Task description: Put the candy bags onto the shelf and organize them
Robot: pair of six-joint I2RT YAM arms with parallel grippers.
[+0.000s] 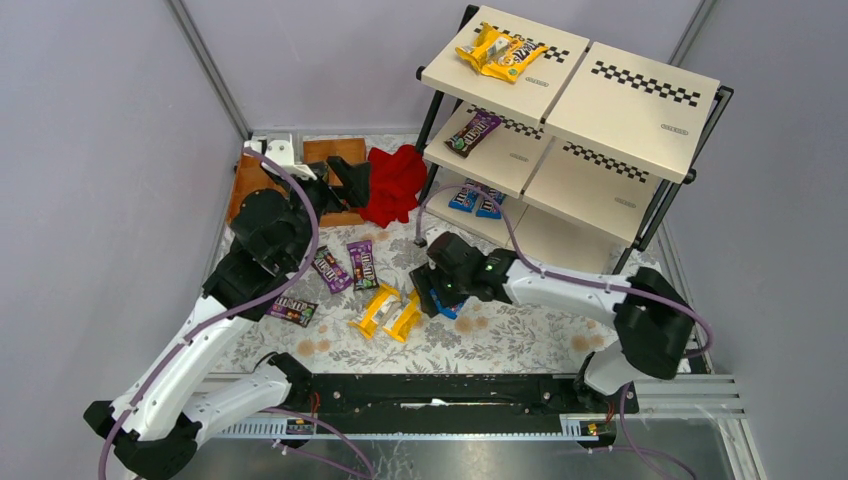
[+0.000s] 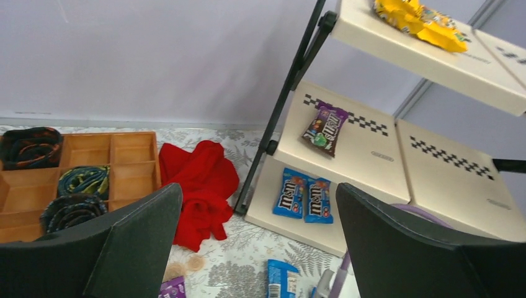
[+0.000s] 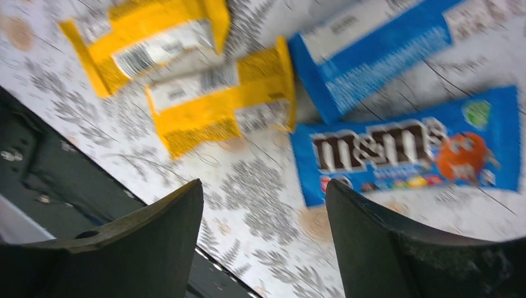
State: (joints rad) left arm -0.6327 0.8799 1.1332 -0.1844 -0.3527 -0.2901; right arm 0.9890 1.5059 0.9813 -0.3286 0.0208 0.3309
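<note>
Lying just beyond the spread-apart right tool (image 3: 263,192) is a blue candy bag (image 3: 406,152).

Blue and yellow candy bags (image 3: 217,105), cream checkered shelf (image 1: 630,120)
</note>
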